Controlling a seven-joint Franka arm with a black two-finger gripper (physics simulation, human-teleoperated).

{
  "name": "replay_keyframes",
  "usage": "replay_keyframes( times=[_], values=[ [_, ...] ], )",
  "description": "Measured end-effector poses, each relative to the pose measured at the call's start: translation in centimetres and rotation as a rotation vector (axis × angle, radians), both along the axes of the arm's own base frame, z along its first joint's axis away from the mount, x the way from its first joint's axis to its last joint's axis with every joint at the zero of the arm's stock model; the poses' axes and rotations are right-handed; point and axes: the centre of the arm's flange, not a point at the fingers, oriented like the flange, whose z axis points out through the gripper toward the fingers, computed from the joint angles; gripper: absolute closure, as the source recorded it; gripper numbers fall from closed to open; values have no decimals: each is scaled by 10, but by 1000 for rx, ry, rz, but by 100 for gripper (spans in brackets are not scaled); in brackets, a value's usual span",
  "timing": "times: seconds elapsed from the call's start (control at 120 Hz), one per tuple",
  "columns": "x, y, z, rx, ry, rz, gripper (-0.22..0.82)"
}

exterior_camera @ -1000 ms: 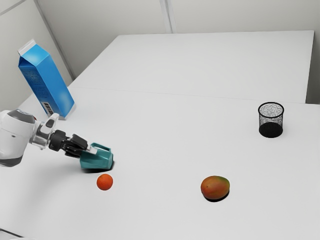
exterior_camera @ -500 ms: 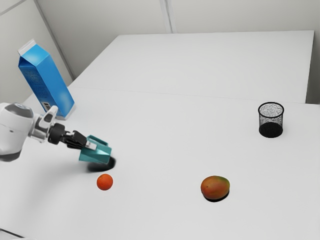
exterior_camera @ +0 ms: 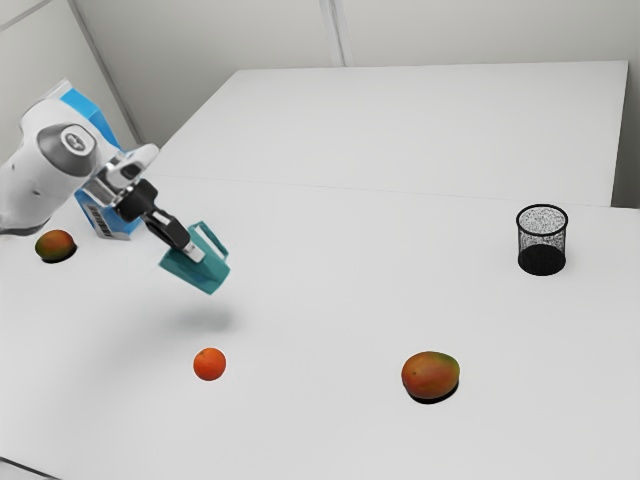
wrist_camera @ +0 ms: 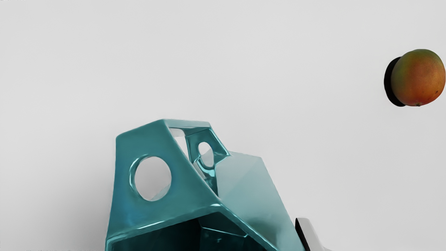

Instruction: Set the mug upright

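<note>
The teal mug point(exterior_camera: 205, 268) hangs tilted above the table in the exterior view, its handle on the upper, exterior-right side. My gripper point(exterior_camera: 191, 250) is shut on the mug, with a shadow on the table below. In the wrist view the mug point(wrist_camera: 244, 188) shows its handle and part of its dark open mouth, which faces my hand. One fingertip of my gripper point(wrist_camera: 223, 241) lies against the mug's outer side there; the other is hidden.
An orange point(exterior_camera: 209, 364) lies below the mug in the exterior view. A mango point(exterior_camera: 430, 375) and a black mesh cup point(exterior_camera: 542, 240) stand toward the exterior view's right. A blue carton point(exterior_camera: 105, 215) and another mango point(exterior_camera: 55, 246) are behind the arm. The wrist view also has a mango point(wrist_camera: 418, 77).
My hand has risen and tipped more steeply downward, carrying the mug up off the table and turning it. The mango near the carton has come into view as the arm moved up.
</note>
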Motion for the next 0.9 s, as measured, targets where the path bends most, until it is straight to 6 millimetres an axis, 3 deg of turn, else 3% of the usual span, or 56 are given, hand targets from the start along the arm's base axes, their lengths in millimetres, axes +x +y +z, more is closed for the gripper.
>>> replay_keyframes(
  times=[0.133,0.333,0.542,0.9],
  values=[
    [7,-34,10,121,47,-51,76],
    [11,-56,16,298,99,-28,76],
    [18,-87,7,442,96,19,76],
    [18,-97,-31,547,56,179,76]
  ],
)
